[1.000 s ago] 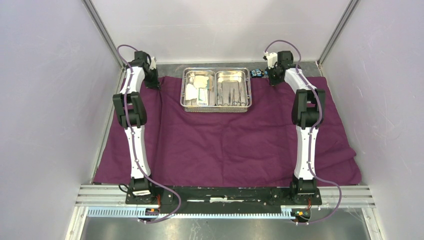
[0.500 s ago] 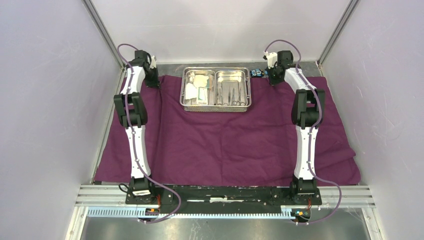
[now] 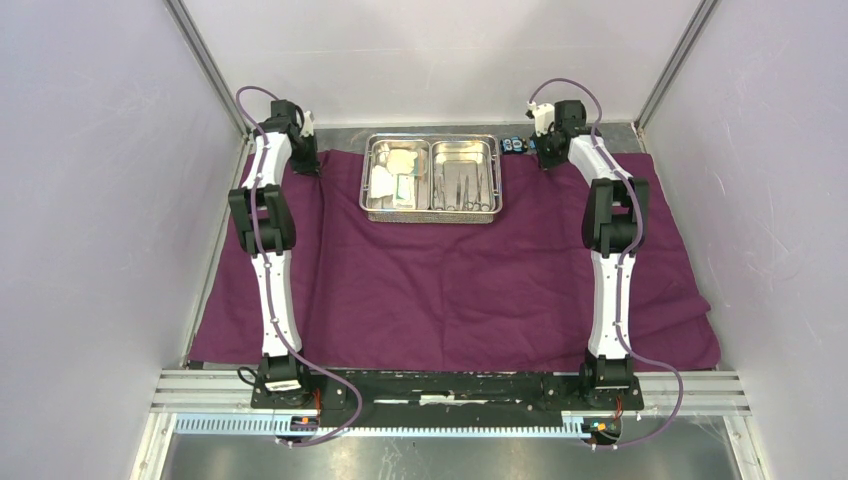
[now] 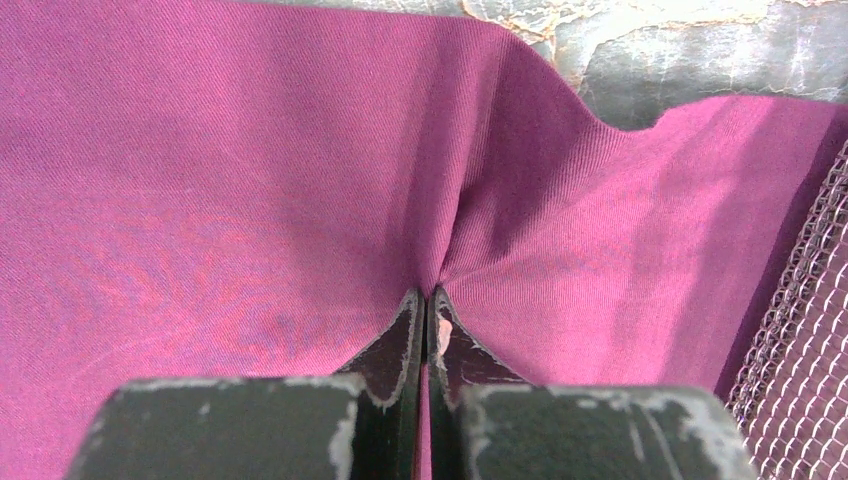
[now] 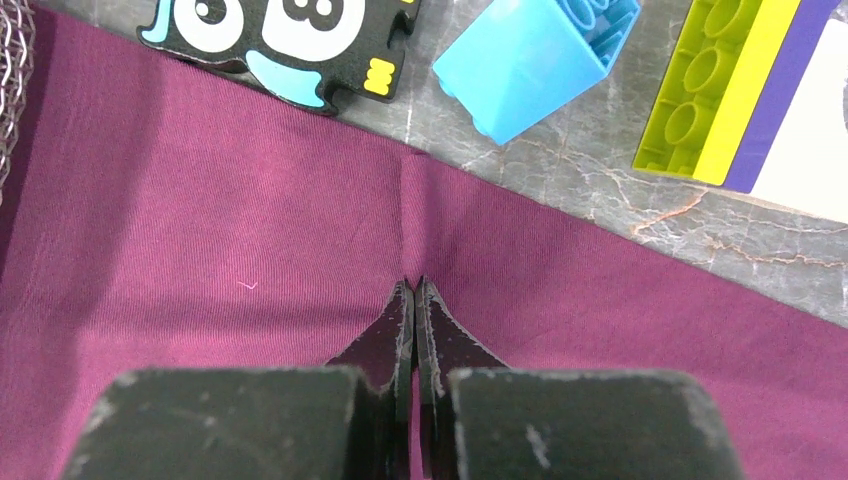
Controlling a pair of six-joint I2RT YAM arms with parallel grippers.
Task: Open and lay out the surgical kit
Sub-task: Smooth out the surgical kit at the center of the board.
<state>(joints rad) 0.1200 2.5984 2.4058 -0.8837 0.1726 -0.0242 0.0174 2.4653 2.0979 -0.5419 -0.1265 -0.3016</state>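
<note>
Two arms reach forward to the far corners of the plum-purple cloth (image 3: 450,290), which lies opened out across the table with only shallow wrinkles. The unwrapping looks all but done.

The steel tray (image 3: 432,217) sits on the cloth at far centre, between the two wrists, with nothing lifted out of it. The scissor-handled instruments (image 3: 465,188) lie in its right compartment, the white packet (image 3: 383,182) and gauze pads (image 3: 402,160) in its left, so the laying-out appears to be entirely ahead.

The left gripper (image 4: 427,300), angled down at the far-left corner, has its jaws closed tight on a puckered fold of the cloth. The right gripper (image 5: 414,290), at the far-right edge, has its jaws together as well. A faint crease runs from its tips, and it appears to pinch the fabric, though that hold is harder to read.

Just beyond it, on bare tabletop off the cloth, lie a blue block (image 5: 535,55) and a yellow-green block (image 5: 710,95).
</note>
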